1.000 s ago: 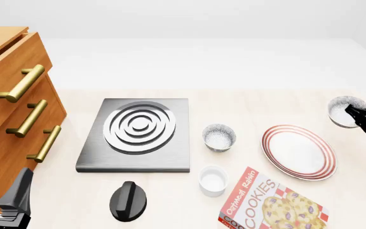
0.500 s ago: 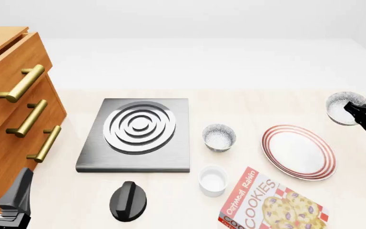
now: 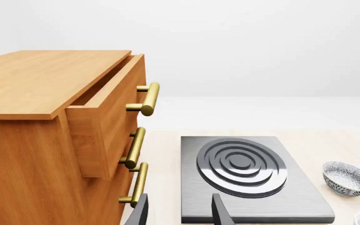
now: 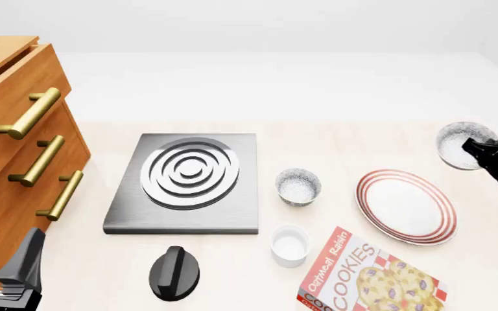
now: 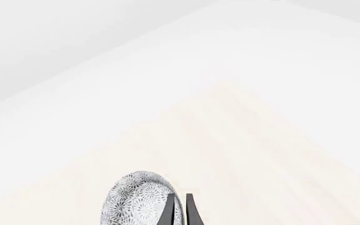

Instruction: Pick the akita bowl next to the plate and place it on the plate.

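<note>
My right gripper (image 4: 480, 149) is shut on the rim of the akita bowl (image 4: 461, 144), grey-black speckled outside and inside. The bowl hangs tilted off the table, beyond the far right edge of the plate (image 4: 406, 206), which is white with red rings. In the right wrist view the two fingers pinch the bowl (image 5: 137, 201) at the gripper (image 5: 178, 200). At the near left, low beside the cabinet, my left gripper (image 4: 15, 272) stands open, and nothing lies between its fingers (image 3: 180, 208).
A second identical bowl (image 4: 298, 186) (image 3: 348, 178) sits between the plate and the stove burner plate (image 4: 189, 181) (image 3: 249, 173). A white cup (image 4: 290, 245), a black knob (image 4: 174, 272) and a cookies box (image 4: 370, 278) lie nearer. A wooden drawer cabinet (image 4: 15, 149) (image 3: 48, 140) fills the left.
My right gripper has lifted the akita bowl off the table and carried it slightly up and to the left. The left arm has stayed still.
</note>
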Controlling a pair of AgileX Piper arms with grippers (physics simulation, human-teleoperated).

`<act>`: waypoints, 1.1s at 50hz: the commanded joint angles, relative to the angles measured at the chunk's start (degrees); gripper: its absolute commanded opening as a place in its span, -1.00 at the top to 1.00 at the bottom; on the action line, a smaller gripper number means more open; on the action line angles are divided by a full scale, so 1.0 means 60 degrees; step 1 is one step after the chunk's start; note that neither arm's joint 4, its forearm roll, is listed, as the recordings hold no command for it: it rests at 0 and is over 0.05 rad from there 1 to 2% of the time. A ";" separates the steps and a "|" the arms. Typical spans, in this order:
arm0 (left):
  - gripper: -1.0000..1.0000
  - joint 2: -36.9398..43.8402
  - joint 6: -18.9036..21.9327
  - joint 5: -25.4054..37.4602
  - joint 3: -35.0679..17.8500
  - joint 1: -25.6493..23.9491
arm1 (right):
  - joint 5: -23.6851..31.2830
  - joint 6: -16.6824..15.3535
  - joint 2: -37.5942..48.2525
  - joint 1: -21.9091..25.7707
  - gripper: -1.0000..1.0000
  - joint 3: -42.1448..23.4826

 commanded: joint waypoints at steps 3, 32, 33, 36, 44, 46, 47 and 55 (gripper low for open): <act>-1.00 0.0000 0.0000 0.0000 0.0000 0.0000 | -0.0039 0.0056 -0.0336 0.0236 1.00 0.0266; -1.00 0.0000 0.0000 0.0000 0.0000 0.0000 | -0.0211 0.0123 -0.0947 0.0756 1.00 0.1074; -1.00 0.0000 0.0000 0.0000 0.0000 0.0000 | -0.0213 0.0128 -0.0957 0.0767 1.00 0.1088; -1.00 0.0000 0.0000 0.0000 0.0000 0.0000 | -0.0206 0.0158 -0.1005 0.0816 1.00 0.1127; -1.00 0.0000 0.0000 0.0000 0.0000 0.0000 | -0.0220 0.0214 -0.1134 0.0919 1.00 0.1251; -1.00 0.0000 0.0000 0.0000 0.0000 0.0000 | -0.0221 0.0233 -0.1155 0.0937 1.00 0.1276; -1.00 0.0000 0.0000 0.0000 0.0000 0.0000 | -0.0223 0.0250 -0.1189 0.0954 1.00 0.1314; -1.00 0.0000 0.0000 0.0000 0.0000 0.0000 | -0.0262 0.0295 -0.1304 0.1067 1.00 0.1477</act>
